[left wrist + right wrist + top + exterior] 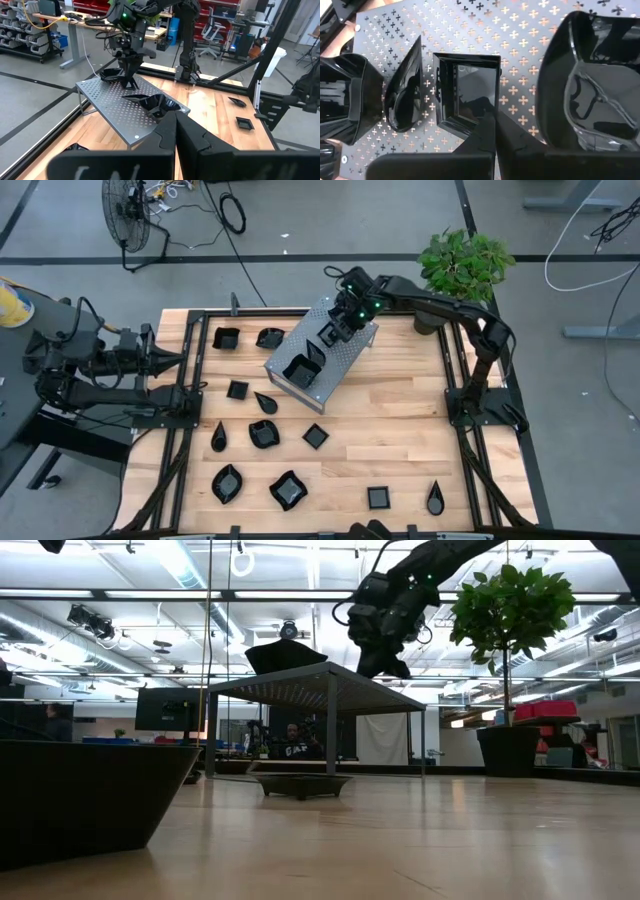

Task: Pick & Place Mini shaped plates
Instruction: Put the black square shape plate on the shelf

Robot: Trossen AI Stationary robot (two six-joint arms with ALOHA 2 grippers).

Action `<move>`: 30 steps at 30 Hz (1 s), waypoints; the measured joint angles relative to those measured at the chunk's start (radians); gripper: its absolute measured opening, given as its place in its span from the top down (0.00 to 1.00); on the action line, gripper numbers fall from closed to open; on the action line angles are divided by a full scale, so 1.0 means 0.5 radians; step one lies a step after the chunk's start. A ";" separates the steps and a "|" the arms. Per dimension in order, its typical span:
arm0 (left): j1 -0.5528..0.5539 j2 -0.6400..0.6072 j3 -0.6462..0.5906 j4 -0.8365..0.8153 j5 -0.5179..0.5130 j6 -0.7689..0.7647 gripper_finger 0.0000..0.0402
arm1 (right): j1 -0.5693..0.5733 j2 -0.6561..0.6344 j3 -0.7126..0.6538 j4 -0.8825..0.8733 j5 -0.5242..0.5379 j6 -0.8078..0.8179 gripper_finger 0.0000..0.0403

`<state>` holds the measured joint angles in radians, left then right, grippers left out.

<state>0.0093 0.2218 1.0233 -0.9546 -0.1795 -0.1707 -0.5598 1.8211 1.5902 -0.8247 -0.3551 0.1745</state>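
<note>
A grey perforated metal box (348, 358) stands at the table's middle with several mini shaped plates on top. My right gripper (495, 116) reaches over it from the right, pointing steeply down, shut on a small square plate (465, 92). Beside that plate lie a teardrop plate (404, 92), a deep dish (340, 100) and a larger wavy dish (590, 85). Several more black plates lie on the wooden table, such as a square one (315, 436) and a teardrop (435, 498). My left gripper (172, 362) waits shut at the table's left edge. My right gripper pinches the square plate's side rim (497, 95) near one corner, between its two shut fingers. The fingers come slanting down from the table's right and far side and hide that corner. The plate sits level at the box's perforated top; whether it rests there, I cannot tell.
A round black plant pot (425, 323) with a green plant (465, 265) stands at the far right corner. Black frame rails (455, 370) run along the table's left and right sides. Bare wood lies to the right of the box (400, 410).
</note>
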 joint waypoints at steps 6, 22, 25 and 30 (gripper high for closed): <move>-0.001 0.000 0.000 0.000 0.000 -0.001 0.99 | 0.001 0.013 0.000 0.005 -0.076 0.000 1.00; 0.000 0.000 0.000 0.000 0.000 -0.001 0.99 | -0.013 0.049 0.000 0.010 -0.059 -0.007 1.00; -0.001 0.000 0.000 0.000 0.000 -0.001 0.99 | -0.013 0.049 0.000 0.012 -0.059 -0.017 1.00; 0.000 0.000 0.000 0.000 0.000 -0.001 0.99 | -0.013 0.049 0.000 0.008 -0.061 -0.067 0.97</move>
<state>0.0093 0.2218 1.0233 -0.9546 -0.1795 -0.1711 -0.5663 1.8454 1.5902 -0.8204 -0.3855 0.1410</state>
